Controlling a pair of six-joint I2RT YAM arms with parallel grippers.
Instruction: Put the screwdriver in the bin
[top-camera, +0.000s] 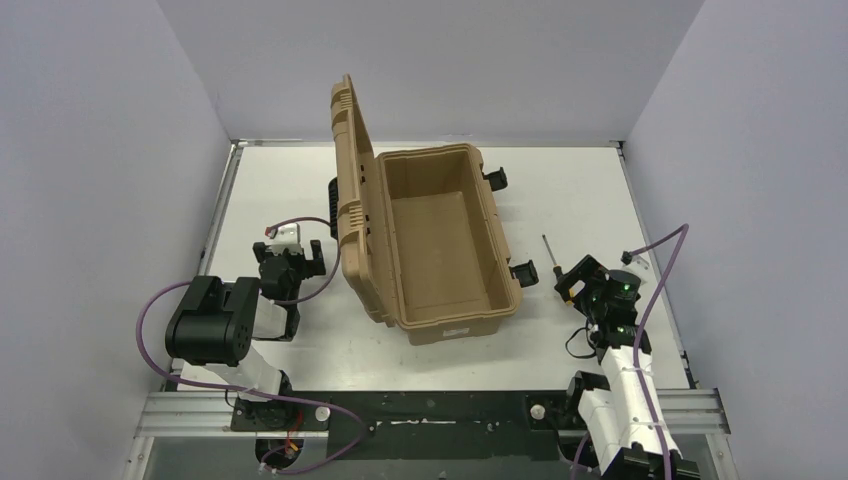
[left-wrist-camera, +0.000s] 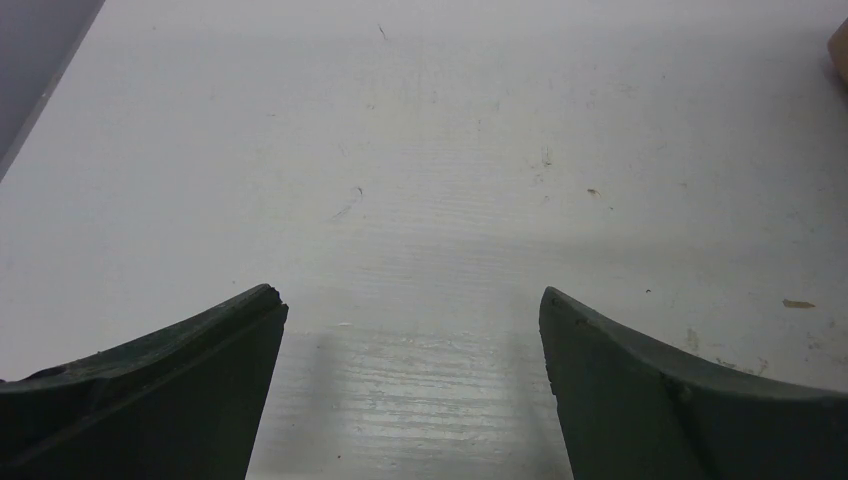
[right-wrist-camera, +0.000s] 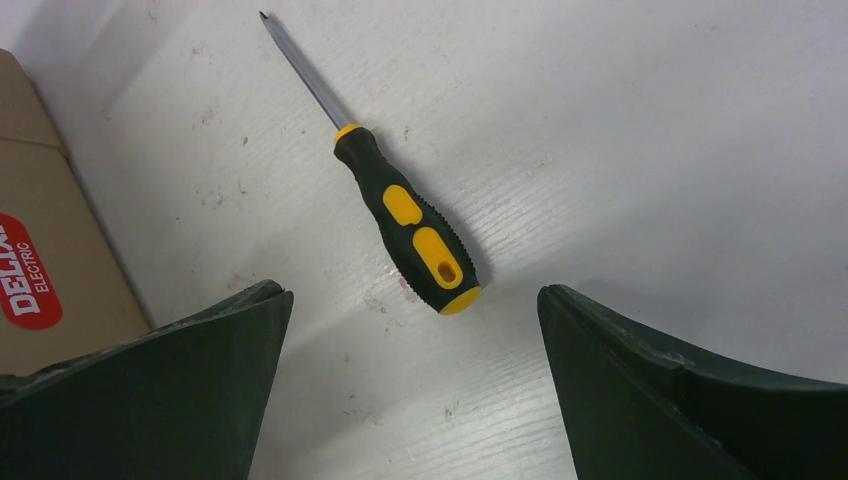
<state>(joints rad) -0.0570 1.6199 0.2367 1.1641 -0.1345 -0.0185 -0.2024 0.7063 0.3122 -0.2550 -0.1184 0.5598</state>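
Note:
The screwdriver (right-wrist-camera: 405, 215) lies flat on the white table, yellow-and-black handle toward me, thin shaft pointing away to the upper left. In the top view it (top-camera: 551, 252) lies right of the bin. The bin (top-camera: 440, 240) is a large tan case, lid (top-camera: 350, 190) standing open on its left side, inside empty. Its tan wall with a red label shows in the right wrist view (right-wrist-camera: 40, 260). My right gripper (right-wrist-camera: 412, 300) is open, just short of the handle's end, empty. It shows in the top view (top-camera: 582, 283). My left gripper (left-wrist-camera: 410, 305) is open and empty over bare table, left of the bin (top-camera: 290, 262).
Black latches (top-camera: 523, 272) stick out of the bin's right side toward the screwdriver. Grey walls close the table on the left, back and right. A purple cable (top-camera: 660, 270) loops beside the right arm.

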